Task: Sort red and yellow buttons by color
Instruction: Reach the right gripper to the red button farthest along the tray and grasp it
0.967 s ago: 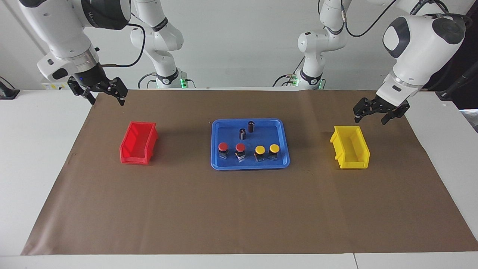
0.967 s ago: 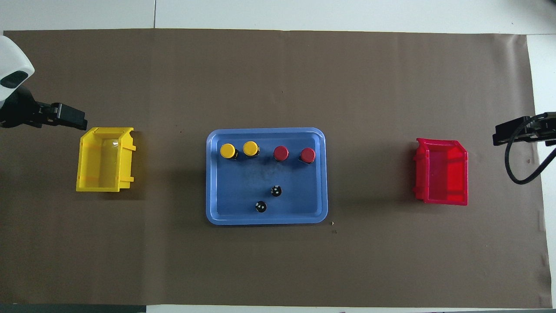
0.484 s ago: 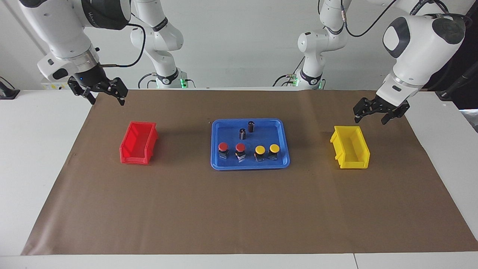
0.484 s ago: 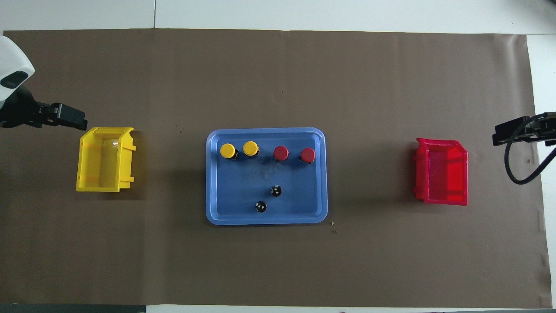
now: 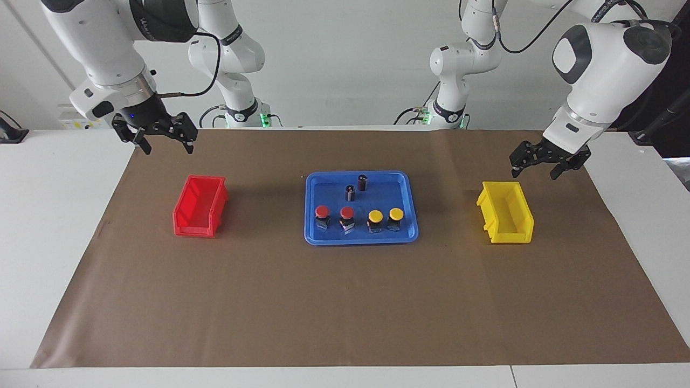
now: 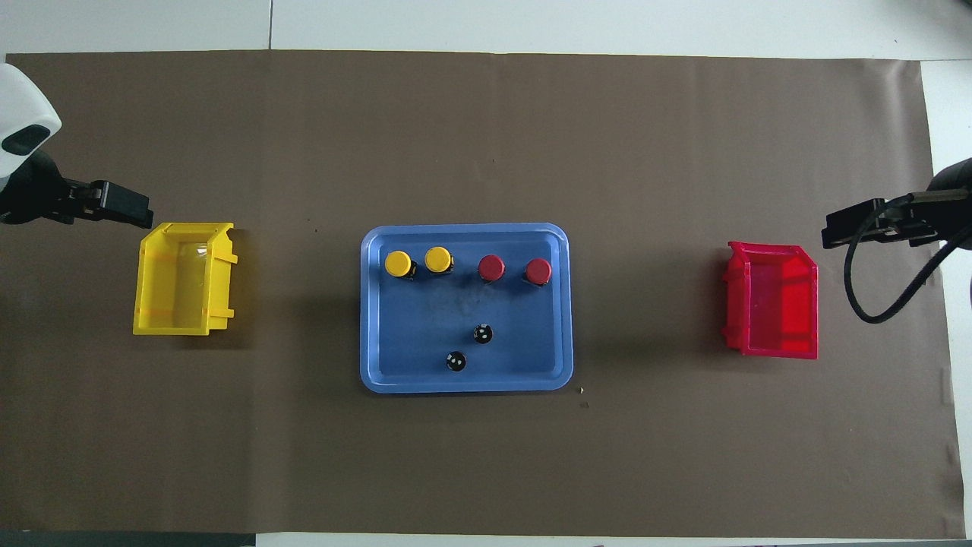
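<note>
**Right arm on the move, nothing sorted yet**

Hanging at the upper left of the facing view, the right end effector (image 5: 164, 139) has its fingers spread and carries nothing; it is in the air over the brown paper by the red bin (image 5: 200, 206). At the upper right of that view the left end effector (image 5: 544, 160) is likewise spread and empty, poised high above the table by the end of the yellow bin (image 5: 505, 211) away from the robots' bases. In the overhead view each shows only as a dark tip at a side edge of the frame, the left end effector (image 6: 114, 203) at the left edge and the right end effector (image 6: 866, 225) at the right.

As I read it, the sorting has not begun. All four buttons stand in one row in the blue tray (image 5: 361, 238) at the centre of the frame: two red buttons (image 5: 334, 212) toward the right arm's end, two yellow buttons (image 5: 386, 215) toward the left arm's end, each upright on its dark base. Both bins look empty. So every button is left to move, two to each bin, and each colour already sits on the side of its matching bin.

Two small dark cylinders (image 5: 356, 187) share the tray, nearer to the robots than the button row.

A sheet of brown paper (image 5: 345, 312) covers most of the white tabletop (image 5: 48, 226). At the top of the frame is a plain pale wall, with cables trailing from the arm bases.
</note>
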`<action>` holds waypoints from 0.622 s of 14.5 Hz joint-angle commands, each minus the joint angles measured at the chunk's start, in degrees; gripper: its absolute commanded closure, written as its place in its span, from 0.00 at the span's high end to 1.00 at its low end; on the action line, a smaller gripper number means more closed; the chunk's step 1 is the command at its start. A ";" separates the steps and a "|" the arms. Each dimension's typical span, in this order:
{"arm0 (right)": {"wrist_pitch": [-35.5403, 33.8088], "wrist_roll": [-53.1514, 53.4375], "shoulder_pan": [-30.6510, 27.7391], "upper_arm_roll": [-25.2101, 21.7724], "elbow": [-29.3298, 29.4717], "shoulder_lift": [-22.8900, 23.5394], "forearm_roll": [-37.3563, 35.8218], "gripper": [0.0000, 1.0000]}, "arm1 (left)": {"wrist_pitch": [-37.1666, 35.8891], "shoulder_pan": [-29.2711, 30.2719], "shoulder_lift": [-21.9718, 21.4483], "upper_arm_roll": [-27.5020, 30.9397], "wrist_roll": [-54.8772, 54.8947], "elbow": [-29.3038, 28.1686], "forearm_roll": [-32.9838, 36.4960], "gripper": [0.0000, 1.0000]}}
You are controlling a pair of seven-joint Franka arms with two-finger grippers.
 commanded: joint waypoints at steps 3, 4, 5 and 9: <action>0.38 16.65 11.02 2.12 11.66 13.11 -0.17 1.00 | 0.95 0.44 -2.07 -0.34 0.42 -3.15 1.10 1.00; 1.95 19.82 13.48 2.12 13.24 15.40 -0.25 1.00 | 1.13 0.44 -2.16 -0.34 0.42 -3.32 1.10 1.00; 3.97 23.07 15.59 2.12 14.13 17.16 -0.25 1.00 | 1.04 0.44 -2.16 -0.34 0.59 -3.32 1.10 1.00; 17.76 28.36 20.08 2.12 8.00 19.72 0.01 1.00 | 0.34 0.44 -2.25 -0.25 0.60 -3.24 1.10 1.00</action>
